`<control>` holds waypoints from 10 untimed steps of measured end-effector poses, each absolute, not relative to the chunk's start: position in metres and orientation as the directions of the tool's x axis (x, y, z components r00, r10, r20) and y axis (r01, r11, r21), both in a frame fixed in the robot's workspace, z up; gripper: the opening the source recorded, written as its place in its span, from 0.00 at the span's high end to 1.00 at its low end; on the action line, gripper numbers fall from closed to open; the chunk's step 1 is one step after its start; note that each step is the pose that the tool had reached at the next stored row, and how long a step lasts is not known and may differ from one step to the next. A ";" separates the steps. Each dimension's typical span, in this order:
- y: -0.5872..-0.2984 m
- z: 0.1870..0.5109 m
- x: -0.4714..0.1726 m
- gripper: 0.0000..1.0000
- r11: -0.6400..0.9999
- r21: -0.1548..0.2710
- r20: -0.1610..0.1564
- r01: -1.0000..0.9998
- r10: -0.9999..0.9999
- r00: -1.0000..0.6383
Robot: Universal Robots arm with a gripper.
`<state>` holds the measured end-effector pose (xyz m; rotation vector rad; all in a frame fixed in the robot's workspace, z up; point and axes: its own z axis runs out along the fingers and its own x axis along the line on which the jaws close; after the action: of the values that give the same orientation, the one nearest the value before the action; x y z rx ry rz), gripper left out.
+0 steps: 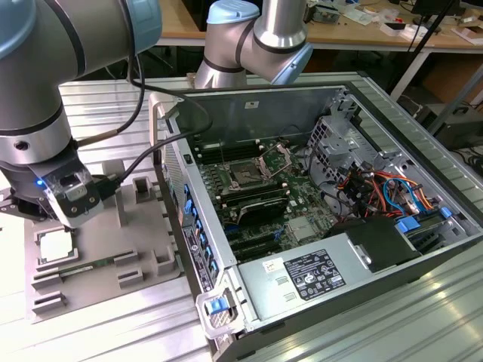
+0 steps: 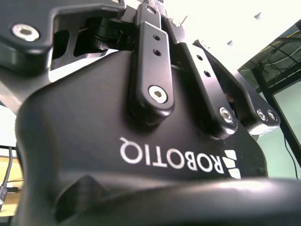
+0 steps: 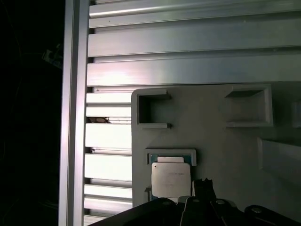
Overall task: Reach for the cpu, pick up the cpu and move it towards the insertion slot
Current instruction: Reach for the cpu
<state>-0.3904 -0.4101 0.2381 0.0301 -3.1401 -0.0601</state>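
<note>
First wrist view: gripper [image 3: 202, 207] hovered just above cpu [image 3: 171, 176], which lay in a tray [image 3: 225, 150] recess. The gripper was clenched. Cpu likely light, stiff, thin, slick-topped, fragile; best gripped by opposite edges. Slot [image 1: 247, 175] was well apart, inside case [image 1: 264, 113].

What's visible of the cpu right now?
The cpu is a small flat square chip with a silvery-white metal top and a thin pale rim. It lies flat in a seat of the grey plastic tray, at the exterior view's left, outside the computer case. The gripper hangs close above it; they are not in contact.
</note>
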 end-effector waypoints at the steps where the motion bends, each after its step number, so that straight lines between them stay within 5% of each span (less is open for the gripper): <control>1: -0.410 0.238 -0.391 0.89 0.999 0.038 0.001 -0.019 -0.019 -1.000; 10: -0.411 0.236 -0.395 0.89 0.999 0.038 0.000 -0.019 -0.019 -1.000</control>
<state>-0.3951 -0.4111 0.2363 0.0300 -3.1400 -0.0601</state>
